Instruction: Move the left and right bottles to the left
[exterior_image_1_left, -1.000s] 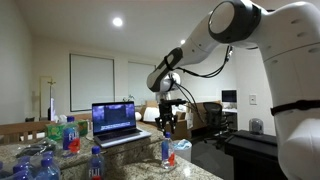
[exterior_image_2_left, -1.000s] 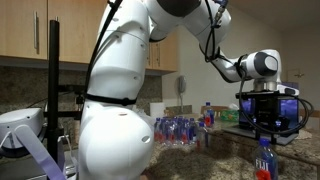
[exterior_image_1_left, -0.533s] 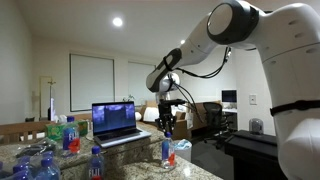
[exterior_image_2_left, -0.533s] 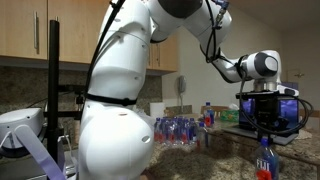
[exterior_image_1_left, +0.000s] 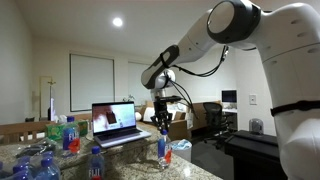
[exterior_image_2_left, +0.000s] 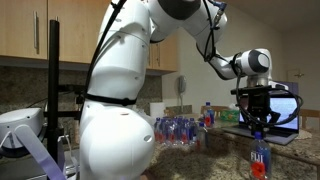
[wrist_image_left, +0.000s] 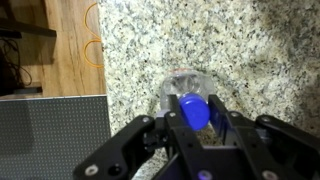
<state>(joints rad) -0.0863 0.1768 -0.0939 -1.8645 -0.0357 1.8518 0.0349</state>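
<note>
One small clear bottle (exterior_image_1_left: 161, 149) with a blue cap and red-and-blue label stands upright under my gripper (exterior_image_1_left: 161, 130), near the counter's edge in both exterior views. In the wrist view my gripper (wrist_image_left: 194, 116) is shut on this bottle (wrist_image_left: 194, 108), one finger on each side of its blue cap. An exterior view shows the bottle (exterior_image_2_left: 259, 160) hanging below the gripper (exterior_image_2_left: 257, 134); whether its base touches the counter I cannot tell. A matching bottle (exterior_image_1_left: 96, 163) stands free on the counter in front of the laptop (exterior_image_1_left: 115, 122).
An open laptop (exterior_image_2_left: 285, 110) sits behind the held bottle. A heap of clear bottles (exterior_image_1_left: 30, 165) and a green box (exterior_image_1_left: 68, 132) occupy one end of the granite counter (wrist_image_left: 250, 50). A shrink-wrapped pack of bottles (exterior_image_2_left: 180, 130) stands further back.
The fingers have closed on the bottle's cap. Gripper and bottle together have shifted a little sideways, towards the laptop's side of the counter, and slightly upward.
</note>
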